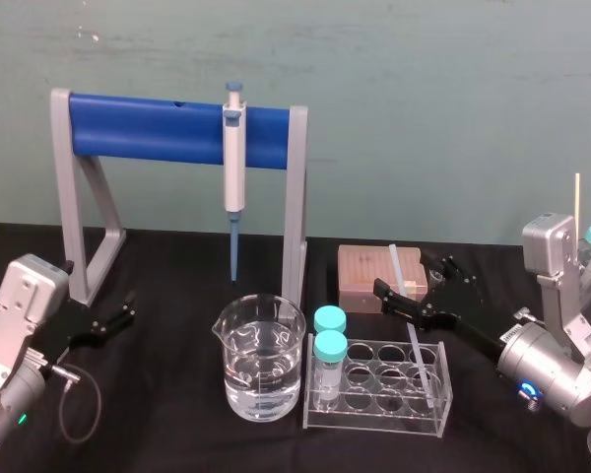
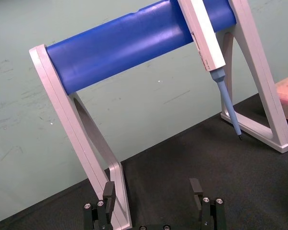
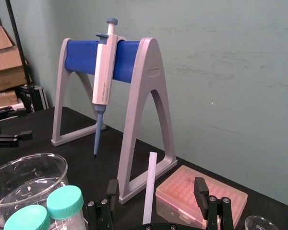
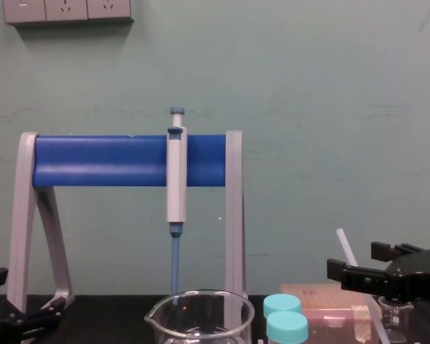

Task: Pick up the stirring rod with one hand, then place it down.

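Observation:
The stirring rod (image 1: 410, 320) is a thin translucent-white stick leaning in the clear tube rack (image 1: 347, 409), its top tilted toward the back. My right gripper (image 1: 406, 276) reaches in from the right at the rod's upper part. It is open, with a black finger on each side. In the right wrist view the rod (image 3: 150, 187) rises between the spread fingers of the right gripper (image 3: 156, 188) without touching either. The chest view shows the rod's tip (image 4: 344, 245) above the gripper (image 4: 352, 259). My left gripper (image 1: 130, 307) rests open at the far left by the stand's foot, holding nothing.
A beaker of water (image 1: 259, 360) stands left of the rack, and two teal-capped vials (image 1: 329, 347) sit in the rack's left holes. Behind are a pink tip box (image 1: 369, 276) and the blue-and-grey stand (image 1: 177, 126) with a hanging pipette (image 1: 235, 168).

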Available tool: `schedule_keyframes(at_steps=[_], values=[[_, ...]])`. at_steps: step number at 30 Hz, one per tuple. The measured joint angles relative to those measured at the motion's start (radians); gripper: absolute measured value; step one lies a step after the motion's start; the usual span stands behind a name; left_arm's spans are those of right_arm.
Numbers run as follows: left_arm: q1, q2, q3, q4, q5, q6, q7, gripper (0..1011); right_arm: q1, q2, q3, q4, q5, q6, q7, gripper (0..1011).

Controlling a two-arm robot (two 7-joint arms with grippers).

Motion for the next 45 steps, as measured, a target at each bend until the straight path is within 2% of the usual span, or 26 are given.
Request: schedule_keyframes(at_steps=[16, 26, 27, 29, 30, 33, 40, 42, 43, 45], values=[[0.0, 0.0, 0.0, 0.0, 0.0, 0.0, 0.0, 1000, -0.001, 0.0, 0.001, -0.002, -0.001, 0.0, -0.001, 994], [0.0, 0.0, 0.0, 0.0, 0.0, 0.0, 0.0, 1000, -0.002, 0.0, 0.001, -0.002, -0.002, 0.0, -0.001, 761], [0.0, 0.0, 0.0, 0.0, 0.0, 0.0, 0.0, 1000, -0.002, 0.0, 0.001, -0.002, -0.002, 0.0, -0.001, 697], [0.0, 0.0, 0.0, 0.0, 0.0, 0.0, 0.0, 1000, -0.002, 0.0, 0.001, -0.002, -0.002, 0.0, -0.001, 658], [0.0, 0.0, 0.0, 0.0, 0.0, 0.0, 0.0, 1000, -0.002, 0.0, 0.001, -0.002, -0.002, 0.0, -0.001, 596], [0.0, 0.0, 0.0, 0.0, 0.0, 0.0, 0.0, 1000, -0.002, 0.0, 0.001, -0.002, -0.002, 0.0, -0.001, 537], [0.0, 0.0, 0.0, 0.0, 0.0, 0.0, 0.0, 1000, -0.002, 0.0, 0.001, -0.002, -0.002, 0.0, -0.001, 287], [0.0, 0.0, 0.0, 0.0, 0.0, 0.0, 0.0, 1000, -0.002, 0.0, 0.001, -0.002, -0.002, 0.0, -0.001, 251], [0.0, 0.0, 0.0, 0.0, 0.0, 0.0, 0.0, 1000, -0.002, 0.0, 0.001, -0.002, -0.002, 0.0, -0.001, 189], [0.0, 0.0, 0.0, 0.0, 0.0, 0.0, 0.0, 1000, -0.002, 0.0, 0.001, -0.002, -0.002, 0.0, -0.001, 152]])
